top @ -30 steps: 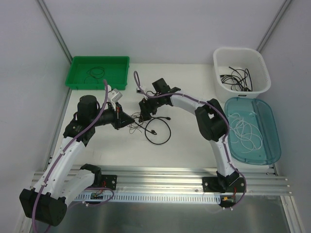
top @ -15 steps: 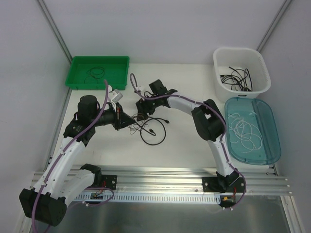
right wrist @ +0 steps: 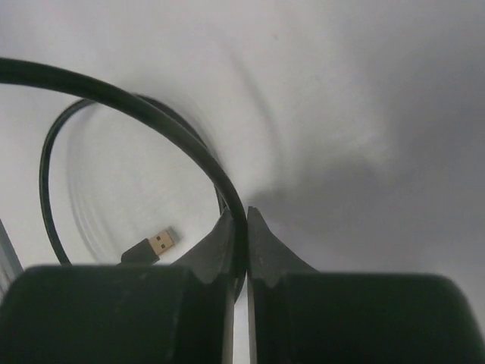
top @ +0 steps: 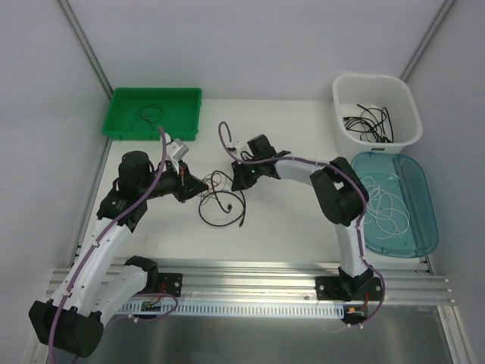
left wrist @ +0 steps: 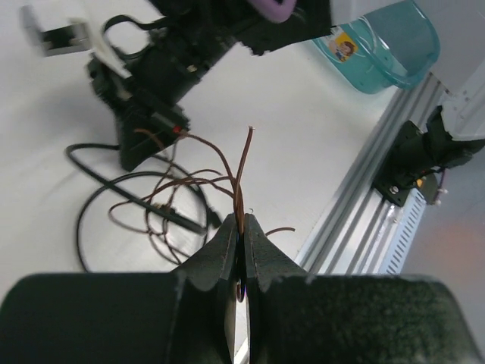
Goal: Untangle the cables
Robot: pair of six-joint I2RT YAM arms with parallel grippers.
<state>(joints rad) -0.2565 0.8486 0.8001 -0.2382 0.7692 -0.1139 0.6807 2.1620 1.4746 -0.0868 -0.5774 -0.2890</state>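
Right fingers (right wrist: 214, 258) pinch black cable (right wrist: 98, 87) over white table (top: 288, 227), grey walls (top: 265, 45)

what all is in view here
green tray: 1, green, table's far left
coiled cable: 1, black, in green tray
white basket: 1, white, far right
basket cables: several, black, in white basket
teal tray: 1, translucent teal, right edge
white cable: 1, white, in teal tray
usb cable: 1, black, table centre
brown wire: 1 seen, brown, tangled with usb cable
left gripper: 1, black, shut on brown wire
right gripper: 1, black, shut on usb cable
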